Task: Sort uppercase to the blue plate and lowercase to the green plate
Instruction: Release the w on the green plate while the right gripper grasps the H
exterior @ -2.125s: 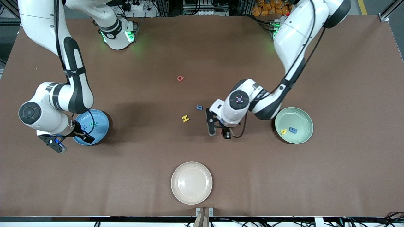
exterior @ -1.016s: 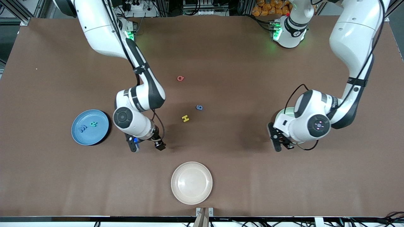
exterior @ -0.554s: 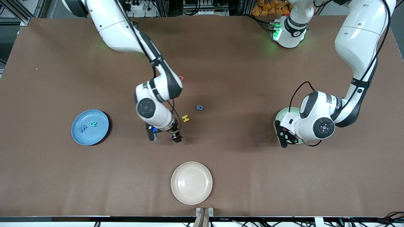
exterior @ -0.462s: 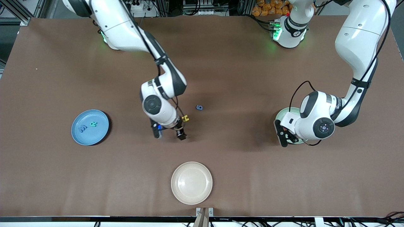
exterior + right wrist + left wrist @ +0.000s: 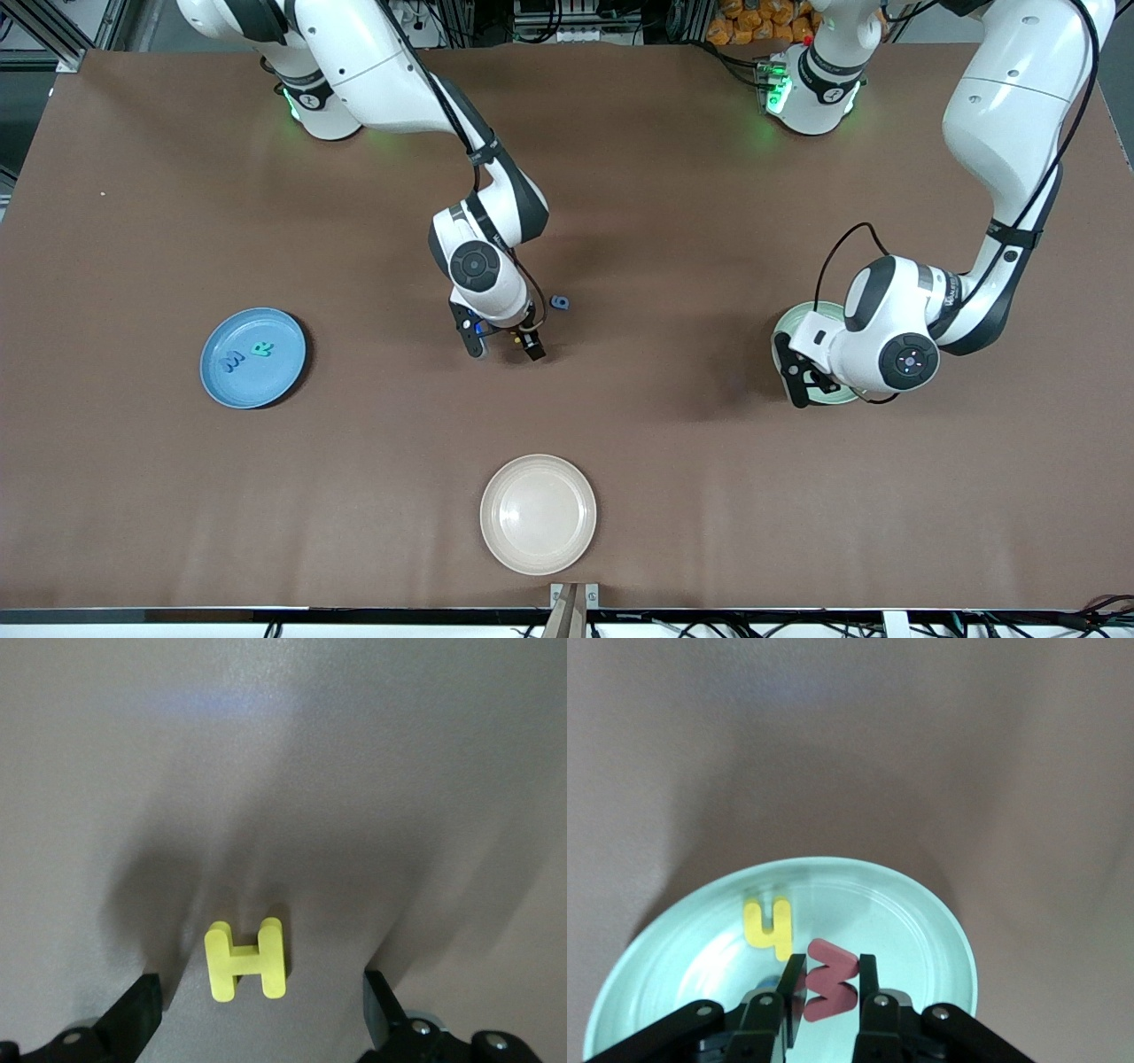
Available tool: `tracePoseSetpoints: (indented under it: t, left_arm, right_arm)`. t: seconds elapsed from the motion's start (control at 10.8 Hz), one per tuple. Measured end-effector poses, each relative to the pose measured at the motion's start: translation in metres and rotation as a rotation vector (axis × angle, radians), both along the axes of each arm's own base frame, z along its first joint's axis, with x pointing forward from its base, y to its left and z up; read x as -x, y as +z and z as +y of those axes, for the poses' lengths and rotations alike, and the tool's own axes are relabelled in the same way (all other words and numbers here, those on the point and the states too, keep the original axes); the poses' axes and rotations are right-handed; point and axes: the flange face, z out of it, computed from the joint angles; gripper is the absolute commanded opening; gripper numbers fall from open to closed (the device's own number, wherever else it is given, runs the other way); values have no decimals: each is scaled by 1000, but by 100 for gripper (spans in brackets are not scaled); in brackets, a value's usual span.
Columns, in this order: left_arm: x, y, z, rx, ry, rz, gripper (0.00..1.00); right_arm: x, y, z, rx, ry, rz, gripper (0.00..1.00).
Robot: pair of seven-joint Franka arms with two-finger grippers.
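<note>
Cream plate [image 5: 538,514] nearest the front camera, bare and no part of the sort. Farther back, toward the right arm's end, blue plate [image 5: 253,357] with blue W [image 5: 233,361] and teal-green R [image 5: 262,349] in it. Toward the left arm's end, green plate [image 5: 787,324] mostly hidden under the left wrist; left gripper [image 5: 826,992] over it, pinched tight on red w [image 5: 830,989], presumably ready to drop it beside yellow h [image 5: 769,926] lying inside. At mid-table, right gripper [image 5: 261,1001] low, spread wide, straddling yellow H [image 5: 245,959] flat on the brown table [image 5: 709,496], no contact yet, lined up for a pinch. Just beside, slightly farther back, blue g [image 5: 559,302] unsorted. Pink-red Q hidden, likely under the right arm.
</note>
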Motion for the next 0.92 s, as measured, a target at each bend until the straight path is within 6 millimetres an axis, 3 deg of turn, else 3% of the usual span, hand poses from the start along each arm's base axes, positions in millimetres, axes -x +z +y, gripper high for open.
tracePoseSetpoints:
  t: [0.37, 0.92]
  left_arm:
    - [1, -1, 5, -3, 7, 9, 57]
    - [-3, 7, -3, 5, -1, -5, 73]
  right_arm:
    - [2, 1, 1, 36, 54, -20, 100]
    - [-3, 2, -5, 68, 29, -30, 100]
